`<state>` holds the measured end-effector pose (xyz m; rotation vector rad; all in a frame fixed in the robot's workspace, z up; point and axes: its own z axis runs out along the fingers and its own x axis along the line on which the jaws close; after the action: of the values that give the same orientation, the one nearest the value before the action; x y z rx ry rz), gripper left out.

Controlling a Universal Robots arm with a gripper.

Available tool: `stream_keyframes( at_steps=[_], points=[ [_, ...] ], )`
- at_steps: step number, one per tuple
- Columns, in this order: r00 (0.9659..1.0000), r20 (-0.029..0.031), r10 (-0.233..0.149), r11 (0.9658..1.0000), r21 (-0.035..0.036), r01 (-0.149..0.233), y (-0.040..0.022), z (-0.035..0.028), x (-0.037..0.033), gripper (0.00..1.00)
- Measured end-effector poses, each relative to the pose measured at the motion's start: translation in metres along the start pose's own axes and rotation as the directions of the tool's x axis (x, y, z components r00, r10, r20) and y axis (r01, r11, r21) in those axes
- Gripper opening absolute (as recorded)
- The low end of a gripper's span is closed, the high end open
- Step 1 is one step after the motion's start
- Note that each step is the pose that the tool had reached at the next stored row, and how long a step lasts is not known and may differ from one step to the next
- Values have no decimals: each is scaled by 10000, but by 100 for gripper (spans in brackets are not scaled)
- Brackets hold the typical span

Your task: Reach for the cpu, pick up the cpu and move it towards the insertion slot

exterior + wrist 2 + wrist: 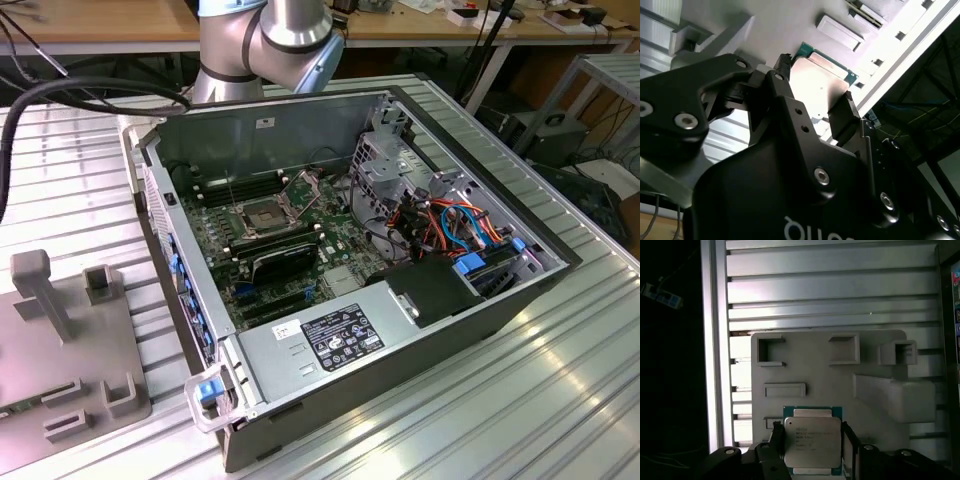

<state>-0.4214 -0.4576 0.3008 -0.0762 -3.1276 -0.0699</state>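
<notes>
In both wrist views the cpu (812,446) (821,86), a thin square chip with a pale silver face and green rim, sits between my black fingertips. My gripper (812,440) (817,82) is shut on it, one finger (777,442) on each opposite edge. The chip hangs face-up a little above the grey fixture plate (805,365). In the exterior view, the insertion slot (262,215) lies on the motherboard inside the open computer case, with its silvery frame, dark centre and bracket raised.
The fixture plate (70,340) lies at the exterior view's left on the ribbed aluminium table (520,400), carrying raised blocks (892,395). The open case (250,120) has tall walls. A black card (285,262), drive cage (390,170) and cables (455,225) surround the socket.
</notes>
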Motion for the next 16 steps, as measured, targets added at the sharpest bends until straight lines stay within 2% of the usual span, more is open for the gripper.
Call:
stream_keyframes(
  at_steps=[1,3,8,10,14,16],
  points=[
    [10000,-4,2,10000,0,-2,2,0,-28,55],
    [10000,-21,3,10000,1,-3,7,-1,-135,55],
    [10000,-39,2,10000,2,-2,13,-2,-264,55],
    [10000,-39,4,10000,2,-4,15,-4,-276,55],
    [10000,-39,3,10000,2,-3,17,-74,-278,55],
    [10000,-42,1,10000,0,-1,18,-86,-287,55]
  ],
)
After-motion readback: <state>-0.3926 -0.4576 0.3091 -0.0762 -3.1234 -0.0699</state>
